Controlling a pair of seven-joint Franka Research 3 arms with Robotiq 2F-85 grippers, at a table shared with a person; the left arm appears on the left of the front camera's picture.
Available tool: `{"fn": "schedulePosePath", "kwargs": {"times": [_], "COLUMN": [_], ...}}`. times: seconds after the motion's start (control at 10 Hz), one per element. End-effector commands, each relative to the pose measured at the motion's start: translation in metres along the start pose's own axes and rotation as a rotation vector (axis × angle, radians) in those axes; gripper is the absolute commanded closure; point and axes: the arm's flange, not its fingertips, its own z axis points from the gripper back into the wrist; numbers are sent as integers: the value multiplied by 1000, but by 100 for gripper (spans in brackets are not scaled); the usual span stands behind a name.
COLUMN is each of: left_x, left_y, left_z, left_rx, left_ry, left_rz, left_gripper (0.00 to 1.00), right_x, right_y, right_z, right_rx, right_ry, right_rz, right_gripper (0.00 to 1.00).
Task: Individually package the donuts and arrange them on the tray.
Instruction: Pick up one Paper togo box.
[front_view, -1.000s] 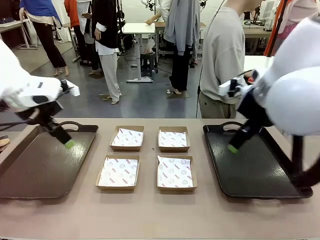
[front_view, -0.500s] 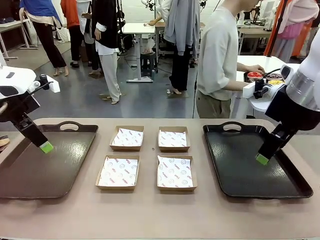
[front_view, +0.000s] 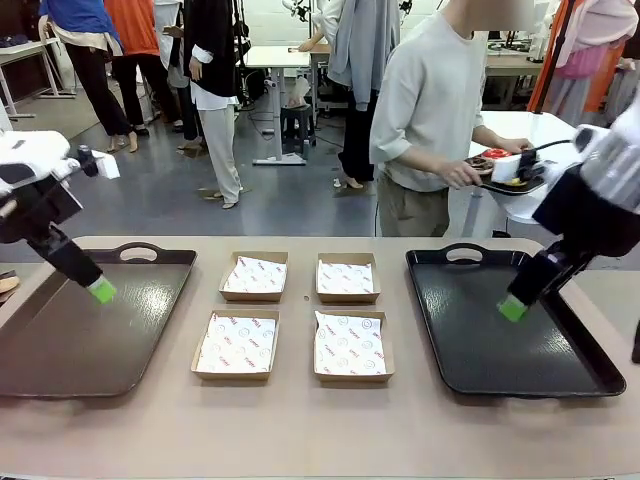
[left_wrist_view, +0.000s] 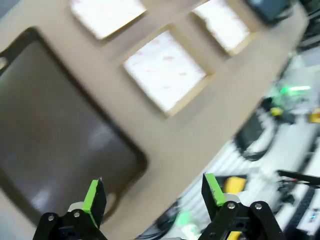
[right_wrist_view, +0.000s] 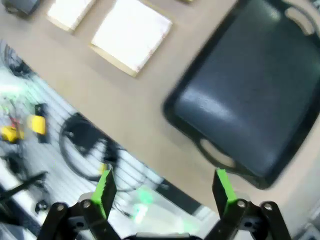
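Note:
Behind the table's far right, a person holds a small dark plate (front_view: 525, 186) with the donuts on it: a red one (front_view: 497, 153), a brown one (front_view: 481, 163) and a bit of yellow (front_view: 513, 181). My left gripper (front_view: 101, 290) hangs open over the left tray (front_view: 60, 350), nothing between its fingers. My right gripper (front_view: 513, 307) hangs open and empty over the right tray (front_view: 500, 350). The left wrist view shows the left gripper (left_wrist_view: 154, 195) with jaws wide apart above that tray (left_wrist_view: 55, 135). In the right wrist view the right gripper (right_wrist_view: 164, 187) is just as wide, near its tray (right_wrist_view: 250, 95).
Several paper-lined cardboard boxes (front_view: 238, 345) sit in a two-by-two block between the trays, also blurred in the left wrist view (left_wrist_view: 165, 72) and right wrist view (right_wrist_view: 131, 35). Bare tabletop (front_view: 300, 430) runs along the front edge. Other people stand farther back.
Both arms have swung outward from the middle and the grippers now hang over their trays. The person has turned toward the table carrying the plate of donuts.

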Motion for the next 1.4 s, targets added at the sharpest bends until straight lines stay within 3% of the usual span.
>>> {"fn": "schedulePosePath", "kwargs": {"times": [0.0, 0.3, 0.5, 0.8, 1.0, 1.3], "left_x": [3, -20, -44, -79, -94, -103], "left_y": [29, 81, 108, 134, 144, 149], "left_z": [19, 13, 6, -1, -1, 6], "left_rx": [-530, -1038, -1172, -1191, -1133, -946], "left_ry": [-176, -286, -348, -402, -425, -367], "left_rz": [225, 436, 532, 621, 693, 733], "left_gripper": [0, 0, 0, 0, 0, 0], "right_x": [-28, -66, -94, -124, -129, -129], "right_y": [-54, -110, -134, -152, -150, -146], "right_z": [7, -24, -19, -10, -7, -8], "right_rx": [567, 1021, 1172, 1174, 1151, 1025], "right_ry": [-333, -448, -516, -534, -460, -315], "right_rz": [-487, -804, -860, -869, -829, -786], "right_gripper": [0, 0, 0, 0, 0, 0]}}
